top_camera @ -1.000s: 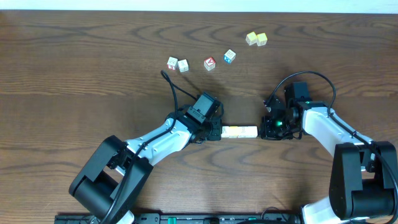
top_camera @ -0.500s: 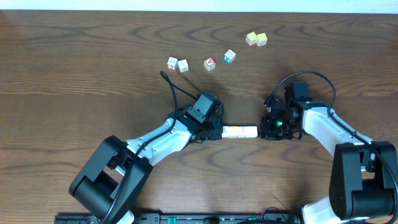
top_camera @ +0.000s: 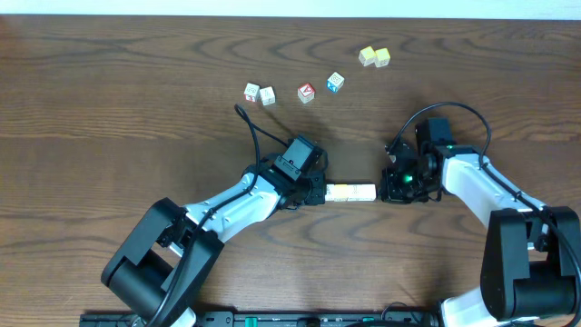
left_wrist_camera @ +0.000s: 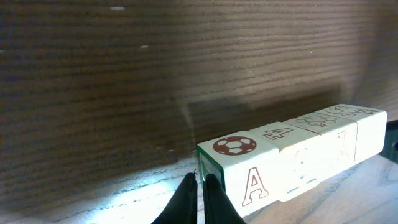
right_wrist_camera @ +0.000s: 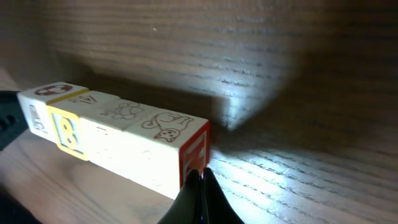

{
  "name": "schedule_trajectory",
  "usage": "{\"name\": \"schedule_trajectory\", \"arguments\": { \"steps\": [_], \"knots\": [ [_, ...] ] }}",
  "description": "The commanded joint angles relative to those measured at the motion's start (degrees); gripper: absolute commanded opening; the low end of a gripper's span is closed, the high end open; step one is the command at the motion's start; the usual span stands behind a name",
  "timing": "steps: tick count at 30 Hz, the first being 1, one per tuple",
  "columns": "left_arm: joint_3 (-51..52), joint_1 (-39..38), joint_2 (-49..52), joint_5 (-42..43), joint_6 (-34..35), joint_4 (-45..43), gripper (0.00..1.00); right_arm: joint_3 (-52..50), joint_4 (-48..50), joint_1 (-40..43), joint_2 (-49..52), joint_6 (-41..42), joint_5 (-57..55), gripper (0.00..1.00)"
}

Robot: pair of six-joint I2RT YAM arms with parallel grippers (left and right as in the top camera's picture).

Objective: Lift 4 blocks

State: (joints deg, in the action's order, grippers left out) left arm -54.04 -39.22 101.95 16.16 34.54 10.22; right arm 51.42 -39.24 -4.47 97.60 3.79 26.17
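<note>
A row of four small cream wooden cubes sits end to end between the arms. The left gripper is at one end and the right gripper at the other, each with fingers pressed together, tips against the end cube.

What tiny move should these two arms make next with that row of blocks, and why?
Probably raise both ends together, slowly, keeping the inward push. The row of four blocks is pinched end to end between the left jaws and the right jaws, both shut; uneven motion would likely spill it.
</note>
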Motion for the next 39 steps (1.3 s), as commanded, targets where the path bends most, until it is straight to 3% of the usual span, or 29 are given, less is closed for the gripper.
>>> {"name": "schedule_trajectory", "arguments": {
  "steps": [1, 27, 39],
  "knots": [
    [-0.9, -0.1, 1.0, -0.2, 0.3, 0.0, 0.07, 2.3, -0.4, -0.5, 0.1, -0.9, 0.6, 0.01],
    [-0.9, -0.1, 1.0, 0.5, 0.2, 0.2, 0.07, 2.0, -0.4, -2.4, 0.1, 1.8, -2.7, 0.01],
    [-0.9, -0.1, 1.0, 1.4, 0.0, 0.2, 0.07, 2.0, 0.7, -2.4, 0.1, 3.1, 4.2, 0.01]
  ]
}}
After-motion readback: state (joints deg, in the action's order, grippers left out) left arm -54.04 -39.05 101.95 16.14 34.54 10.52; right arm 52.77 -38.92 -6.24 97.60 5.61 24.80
